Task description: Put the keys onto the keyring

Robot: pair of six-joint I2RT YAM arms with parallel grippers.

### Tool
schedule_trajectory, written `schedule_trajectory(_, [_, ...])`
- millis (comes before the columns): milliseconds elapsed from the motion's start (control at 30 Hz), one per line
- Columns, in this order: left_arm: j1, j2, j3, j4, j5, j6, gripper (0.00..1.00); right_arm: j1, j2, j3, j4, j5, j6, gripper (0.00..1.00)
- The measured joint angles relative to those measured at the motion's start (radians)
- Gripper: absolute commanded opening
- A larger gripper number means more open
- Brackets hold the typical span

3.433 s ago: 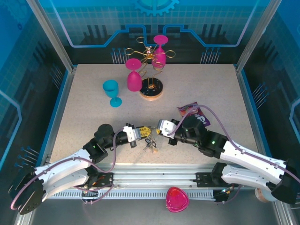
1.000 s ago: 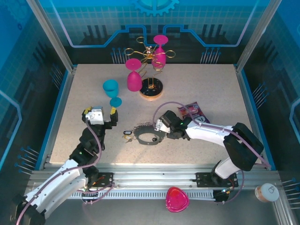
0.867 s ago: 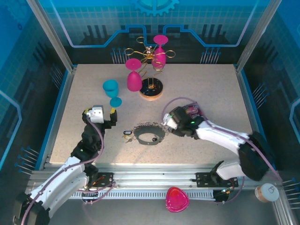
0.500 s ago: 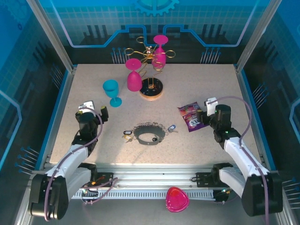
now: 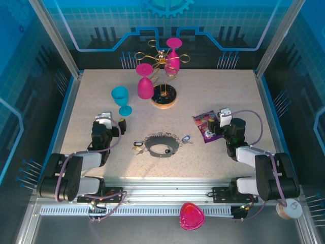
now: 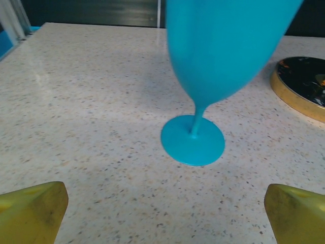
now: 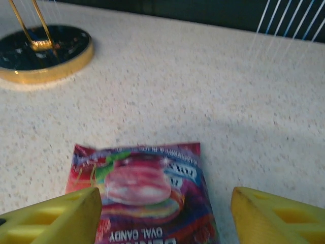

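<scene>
Keyring [image 5: 162,146] lies flat on the table [image 5: 228,91], near the middle of its near edge, between the two arms. Keys [image 5: 186,138] sit at its rim: a blue-headed one on the right side, yellow and black ones on the left; threaded or loose, cannot tell. Left gripper [image 6: 165,208]: jaws spread wide, empty, facing the teal goblet [image 6: 195,137]. Right gripper [image 7: 165,218]: jaws spread, empty, above the candy packet [image 7: 147,188].

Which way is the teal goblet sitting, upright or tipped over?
Upright. The teal goblet stands with its round foot flat on the table, and its stem rises straight to the bowl above.
</scene>
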Motion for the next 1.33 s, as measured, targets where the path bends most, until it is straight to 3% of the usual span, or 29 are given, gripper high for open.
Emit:
schedule_trajectory(200, [0.014,0.18,0.006,0.172,0.064,0.013,0.99,-0.022,0.203,-0.011,0.238,-0.035,0.012,0.69])
schedule_trajectory(333, [0.017,0.235,0.026,0.197,0.06,0.018,0.99,-0.022,0.217,-0.01,0.246,-0.052,0.016,0.71])
schedule_trajectory(533, [0.018,0.235,0.051,0.228,-0.044,-0.002,0.99,-0.022,0.217,0.057,0.202,-0.052,0.023,0.75])
schedule_trajectory(633, [0.018,0.242,-0.005,0.339,-0.038,-0.001,0.99,-0.022,0.217,0.07,0.195,-0.052,0.026,0.76])
schedule_trajectory(967, [0.031,0.265,-0.032,0.435,-0.054,-0.02,0.99,-0.022,0.217,0.07,0.172,-0.051,0.028,0.81])
schedule_trajectory(1200, [0.031,0.264,-0.029,0.436,-0.047,-0.021,0.99,-0.022,0.217,0.07,0.167,-0.051,0.03,0.81])
schedule_trajectory(1333, [0.027,0.251,0.078,0.257,0.008,0.003,0.99,-0.022,0.217,0.07,0.167,-0.051,0.03,0.82])
